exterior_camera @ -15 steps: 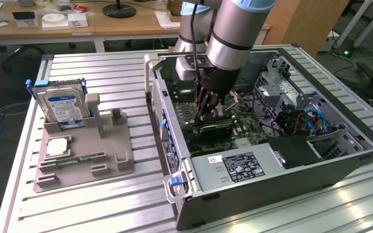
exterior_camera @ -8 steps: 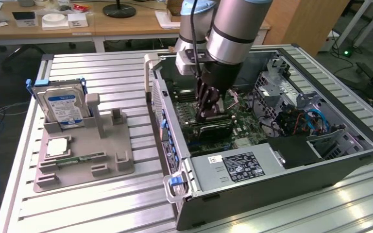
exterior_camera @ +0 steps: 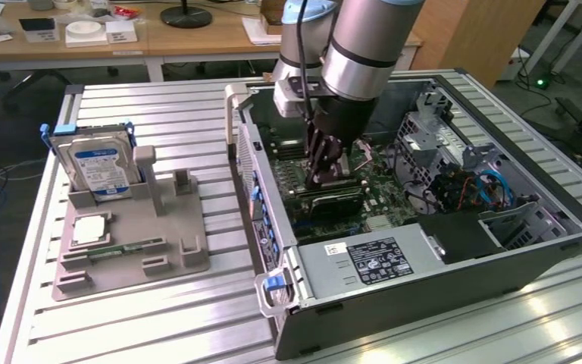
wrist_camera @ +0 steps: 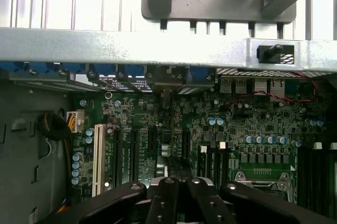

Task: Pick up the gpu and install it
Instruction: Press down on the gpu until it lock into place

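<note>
The gpu (exterior_camera: 333, 200) is a dark card with a black cooler, standing on edge over the green motherboard (exterior_camera: 392, 199) inside the open computer case (exterior_camera: 442, 265). My gripper (exterior_camera: 327, 179) reaches down into the case and is shut and empty. In the wrist view the gpu (wrist_camera: 167, 148) appears edge-on as a thin dark strip running from my fingertips (wrist_camera: 168, 184) to the case's rear wall (wrist_camera: 131, 48), in line with the expansion slots (wrist_camera: 131, 150). My gripper (wrist_camera: 181, 184) has its two fingers close together.
A grey parts stand (exterior_camera: 129, 243) sits on the slatted table at the exterior view's left, holding a silver hard drive (exterior_camera: 94, 165), a processor (exterior_camera: 87, 229) and a green memory stick (exterior_camera: 124, 248). The power supply (exterior_camera: 372, 262) and drive cage (exterior_camera: 442, 144) crowd the case.
</note>
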